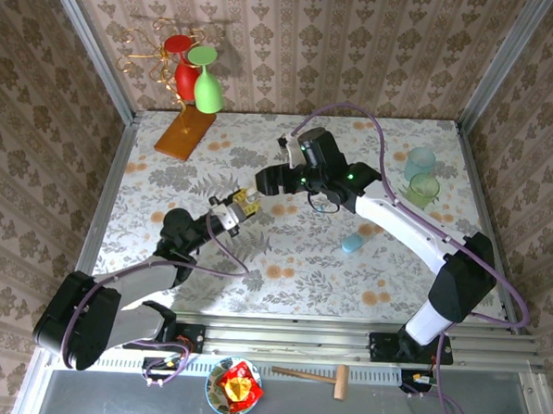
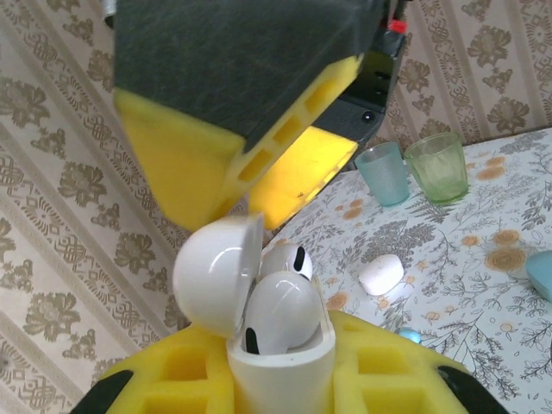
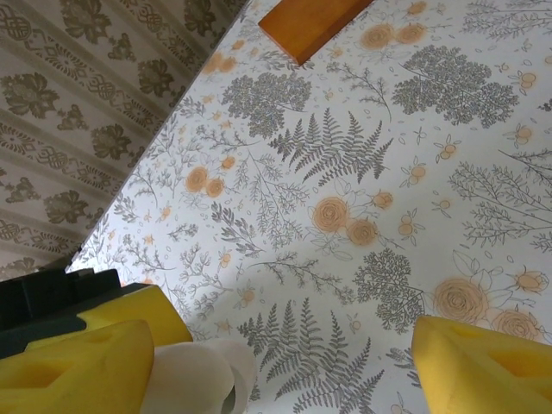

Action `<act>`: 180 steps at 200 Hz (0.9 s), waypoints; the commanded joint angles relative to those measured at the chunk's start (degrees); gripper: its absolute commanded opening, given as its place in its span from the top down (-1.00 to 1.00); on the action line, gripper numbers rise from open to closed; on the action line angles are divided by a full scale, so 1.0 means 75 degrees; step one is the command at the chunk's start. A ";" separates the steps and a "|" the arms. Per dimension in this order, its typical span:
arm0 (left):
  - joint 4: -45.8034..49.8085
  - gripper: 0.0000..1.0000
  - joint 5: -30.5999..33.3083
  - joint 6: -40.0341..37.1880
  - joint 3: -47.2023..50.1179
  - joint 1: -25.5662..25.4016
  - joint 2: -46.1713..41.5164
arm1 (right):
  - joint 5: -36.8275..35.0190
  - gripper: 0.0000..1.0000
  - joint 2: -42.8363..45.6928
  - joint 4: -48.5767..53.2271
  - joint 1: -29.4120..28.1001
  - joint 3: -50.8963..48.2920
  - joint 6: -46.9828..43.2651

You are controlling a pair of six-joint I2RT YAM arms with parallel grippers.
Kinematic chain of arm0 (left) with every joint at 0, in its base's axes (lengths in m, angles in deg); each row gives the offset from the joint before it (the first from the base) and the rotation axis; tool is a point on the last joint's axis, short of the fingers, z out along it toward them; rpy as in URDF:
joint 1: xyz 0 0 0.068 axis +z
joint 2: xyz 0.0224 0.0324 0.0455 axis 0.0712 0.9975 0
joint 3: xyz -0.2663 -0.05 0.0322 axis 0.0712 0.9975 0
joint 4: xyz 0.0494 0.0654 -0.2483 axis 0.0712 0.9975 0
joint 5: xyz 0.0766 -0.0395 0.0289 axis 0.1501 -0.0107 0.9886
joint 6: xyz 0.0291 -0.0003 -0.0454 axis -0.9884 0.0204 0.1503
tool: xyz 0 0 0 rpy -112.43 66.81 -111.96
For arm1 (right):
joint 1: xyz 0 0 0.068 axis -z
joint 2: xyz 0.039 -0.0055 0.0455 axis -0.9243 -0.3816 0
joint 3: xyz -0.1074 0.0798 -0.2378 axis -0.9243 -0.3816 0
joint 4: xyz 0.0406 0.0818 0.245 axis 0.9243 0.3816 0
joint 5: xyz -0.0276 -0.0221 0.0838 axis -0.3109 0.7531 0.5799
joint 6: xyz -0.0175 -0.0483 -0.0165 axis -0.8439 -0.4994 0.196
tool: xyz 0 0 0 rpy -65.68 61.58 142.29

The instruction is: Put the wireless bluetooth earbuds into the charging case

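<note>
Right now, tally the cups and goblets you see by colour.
Green: 2, the green cup and green goblet
Red: 1, the red goblet
Pale blue: 1, the blue cup
Total: 4

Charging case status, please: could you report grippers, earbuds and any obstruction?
Left gripper shut on charging case; right gripper open, just above it. Two earbuds sit in the case, lid up. Right fingers crowd the lid.

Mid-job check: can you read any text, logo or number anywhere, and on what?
No text is readable.
Charging case and earbuds: plain white, no marking visible.
Cups: plain.
Packet in the bowl: red and yellow, any print too small to read.
</note>
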 commanded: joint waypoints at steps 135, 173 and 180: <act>0.1974 1.00 0.2100 0.3916 -0.0878 0.0643 -0.0193 | 0.0284 -0.62 0.1368 -0.1817 -0.0001 -0.1708 -0.0669; 0.3149 1.00 0.2885 0.5744 -0.1060 0.1236 0.0415 | 0.0119 -0.65 0.1632 -0.2236 0.0000 -0.2292 -0.0893; 0.3227 1.00 0.2985 0.6236 -0.1059 0.1355 0.0579 | 0.0143 -0.66 0.1639 -0.2271 -0.0002 -0.2348 -0.0888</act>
